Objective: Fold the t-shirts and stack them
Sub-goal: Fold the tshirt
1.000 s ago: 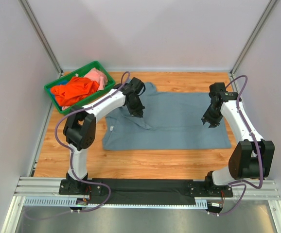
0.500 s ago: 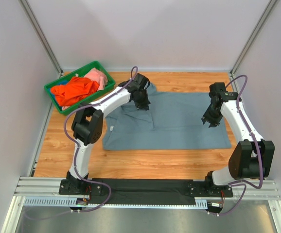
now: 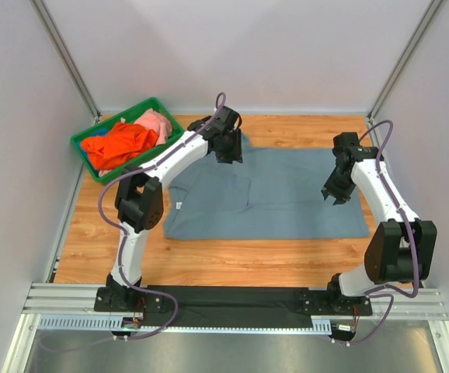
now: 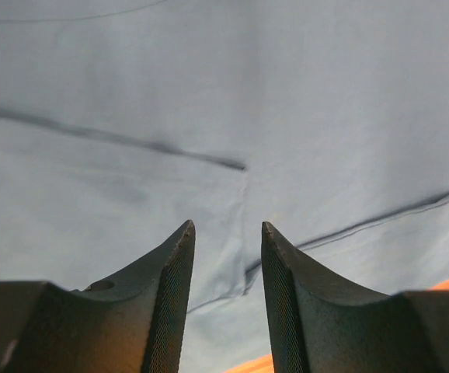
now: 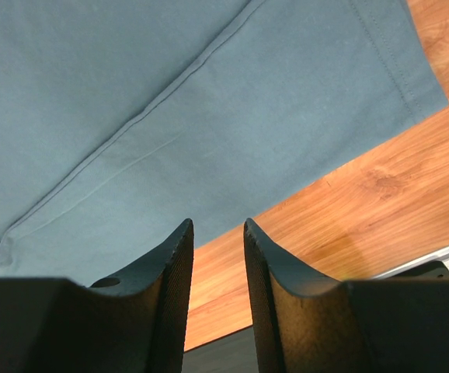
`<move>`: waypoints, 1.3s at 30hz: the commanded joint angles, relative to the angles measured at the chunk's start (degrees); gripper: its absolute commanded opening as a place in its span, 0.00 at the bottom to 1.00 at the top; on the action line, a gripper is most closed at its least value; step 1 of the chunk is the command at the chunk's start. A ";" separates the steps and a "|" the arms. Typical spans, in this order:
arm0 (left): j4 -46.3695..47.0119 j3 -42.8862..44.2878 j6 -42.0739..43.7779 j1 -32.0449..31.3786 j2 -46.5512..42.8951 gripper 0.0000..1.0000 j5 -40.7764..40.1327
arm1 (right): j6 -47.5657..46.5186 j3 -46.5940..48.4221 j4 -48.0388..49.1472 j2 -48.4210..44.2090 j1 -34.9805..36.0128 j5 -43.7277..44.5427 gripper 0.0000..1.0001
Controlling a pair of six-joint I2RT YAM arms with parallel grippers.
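Top view: high at near side, looking down. Wrist views: close above grey-blue t-shirt (image 3: pixel 287 194), shared with top.

Soft, even light is coming from above, making the overhead view bright and sharp. The arms (image 3: pixel 174 158) are casting only faint, short shadows on the grey tee (image 3: pixel 287 198) and the table (image 3: pixel 232 252). The walls (image 3: pixel 248 54) are taking on a pale lilac tint. In the wrist views the dark fingers (image 4: pixel 170 303) are looming close and blurring towards the bottom edge. Folds are showing as thin shadow lines.

Matt grey-blue cloth t-shirt (image 3: pixel 287 198) lies on grained wooden table (image 3: pixel 232 252).
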 commanded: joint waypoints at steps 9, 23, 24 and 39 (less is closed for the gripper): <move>-8.56 -31.89 -3.47 -0.22 -25.05 0.43 -7.02 | -1.83 -1.50 4.44 8.64 -7.84 4.80 0.34; -19.36 -44.22 -9.98 -0.04 -19.97 0.39 -18.01 | 0.98 -9.06 10.68 18.41 -19.71 8.15 0.31; -19.89 -44.56 -10.33 -0.13 -19.79 0.39 -18.45 | 1.25 -10.45 10.51 17.98 -20.15 8.23 0.31; -20.68 -55.20 -15.25 0.05 -24.35 0.41 -12.99 | 1.51 -18.03 9.81 8.14 -21.73 10.43 0.31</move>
